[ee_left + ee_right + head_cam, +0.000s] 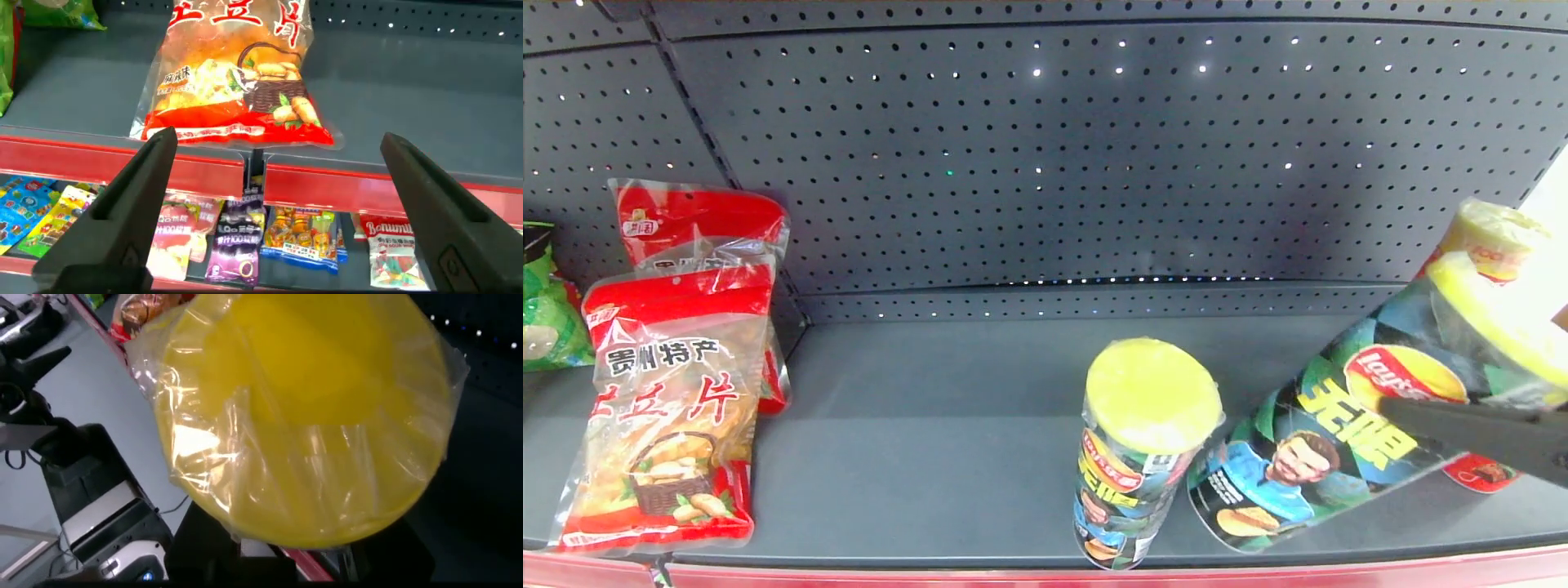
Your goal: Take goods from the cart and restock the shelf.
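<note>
A tall chip can (1331, 433) with a yellow lid leans steeply over the right part of the dark shelf (915, 441), its base near the front edge. My right gripper (1413, 392) is shut on it, one black finger crossing its side. The can's film-wrapped yellow lid (310, 416) sits close to the right wrist camera. A second chip can (1143, 457) stands upright just left of it, and a third can (1490, 233) stands behind at the far right. My left gripper (278, 140) hangs open in front of the shelf's red edge, facing a red snack bag (237, 73).
Two red snack bags (666, 408) stand at the shelf's left, with a green bag (543, 310) beyond them. Bare shelf lies between the bags and the upright can. A perforated back panel (1045, 163) closes the rear. Small candy packs (245, 245) fill the lower shelf.
</note>
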Robot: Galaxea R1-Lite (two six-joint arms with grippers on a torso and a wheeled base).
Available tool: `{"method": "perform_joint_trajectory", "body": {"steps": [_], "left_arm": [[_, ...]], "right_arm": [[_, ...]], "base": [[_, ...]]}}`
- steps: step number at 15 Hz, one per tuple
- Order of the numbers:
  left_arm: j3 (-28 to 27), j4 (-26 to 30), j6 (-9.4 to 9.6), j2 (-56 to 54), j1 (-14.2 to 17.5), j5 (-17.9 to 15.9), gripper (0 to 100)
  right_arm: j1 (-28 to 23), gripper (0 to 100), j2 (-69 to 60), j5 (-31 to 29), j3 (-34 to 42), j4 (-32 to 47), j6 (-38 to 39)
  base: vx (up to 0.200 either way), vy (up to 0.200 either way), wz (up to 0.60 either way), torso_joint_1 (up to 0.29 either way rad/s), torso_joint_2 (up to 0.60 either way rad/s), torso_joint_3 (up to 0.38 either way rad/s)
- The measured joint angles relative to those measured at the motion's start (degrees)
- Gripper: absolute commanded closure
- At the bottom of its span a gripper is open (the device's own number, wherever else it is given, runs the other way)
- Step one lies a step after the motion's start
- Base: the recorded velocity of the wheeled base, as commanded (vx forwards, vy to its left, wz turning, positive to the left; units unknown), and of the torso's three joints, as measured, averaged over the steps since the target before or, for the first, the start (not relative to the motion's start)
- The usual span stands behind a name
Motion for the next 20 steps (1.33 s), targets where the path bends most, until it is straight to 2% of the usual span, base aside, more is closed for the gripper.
{"method": "perform_joint_trajectory", "body": {"steps": [3,8,13,16,18,20], "left_arm": [[-0.06,0.00,0.02,-0.05,-0.05,-0.02,0],[0.00,0.02,0.02,-0.05,0.00,0.00,0],[0.00,0.02,0.02,-0.05,-0.05,0.02,0],[0.00,0.02,0.00,-0.05,-0.02,0.02,0],[0.00,0.05,0.02,-0.05,-0.02,0.05,0],[0.00,0.02,0.02,-0.05,-0.02,0.02,0]], "right_arm": [[-1.54,100,5.71,1.94,-2.28,-7.06,-0.16],[-3.38,100,15.15,1.65,-4.55,-7.78,-0.71],[-3.33,100,26.54,1.12,-15.21,-7.83,-1.54],[-3.33,100,31.94,1.65,-20.64,-7.83,-4.52],[-4.07,100,33.93,3.83,-22.02,-7.83,-7.03],[-6.22,100,34.38,9.28,-22.27,-7.85,-8.59]], "base": [[0.000,0.000,0.00,0.000,0.00,0.000],[0.000,0.000,0.00,0.000,0.00,0.000],[0.000,0.000,0.00,0.000,0.00,0.000],[0.000,0.000,0.00,0.000,0.00,0.000],[0.000,0.000,0.00,0.000,0.00,0.000],[0.000,0.000,0.00,0.000,0.00,0.000]]}}
